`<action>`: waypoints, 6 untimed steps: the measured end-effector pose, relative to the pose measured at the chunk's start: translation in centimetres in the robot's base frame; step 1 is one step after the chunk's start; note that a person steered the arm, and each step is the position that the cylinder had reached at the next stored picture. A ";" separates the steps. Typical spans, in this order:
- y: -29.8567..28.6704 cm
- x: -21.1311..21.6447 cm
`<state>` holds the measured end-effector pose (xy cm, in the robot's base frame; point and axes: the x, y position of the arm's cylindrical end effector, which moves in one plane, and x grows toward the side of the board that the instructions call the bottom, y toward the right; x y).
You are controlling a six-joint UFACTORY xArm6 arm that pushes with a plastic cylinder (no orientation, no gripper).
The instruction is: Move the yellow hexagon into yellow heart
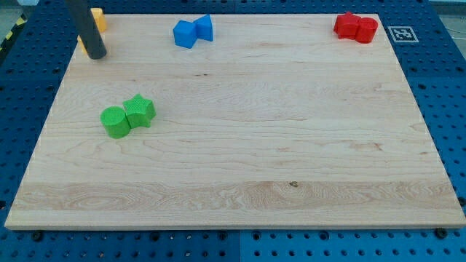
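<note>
pale wooden board [240, 175] on blue pegboard | green cylinder block [114, 121] touching green star block [139, 110], view's left | blue blocks [193, 31] and red blocks [356, 28] paired along top edge | my tip [95, 54] of dark rod, bare, grasping nothing, top-left corner | yellow blocks [97, 19] just behind rod, mostly hidden, shapes perhaps hexagon and heart, cannot tell

Blocks [128, 116] left of board [291, 145] centre

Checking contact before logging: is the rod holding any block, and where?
Nothing held. My tip only pushes; it covers part of the yellow blocks.
</note>
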<state>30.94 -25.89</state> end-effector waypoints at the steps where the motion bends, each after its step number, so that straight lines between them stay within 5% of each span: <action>1: -1.1 0.0; 6: -3.5 3.8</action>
<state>34.71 -29.35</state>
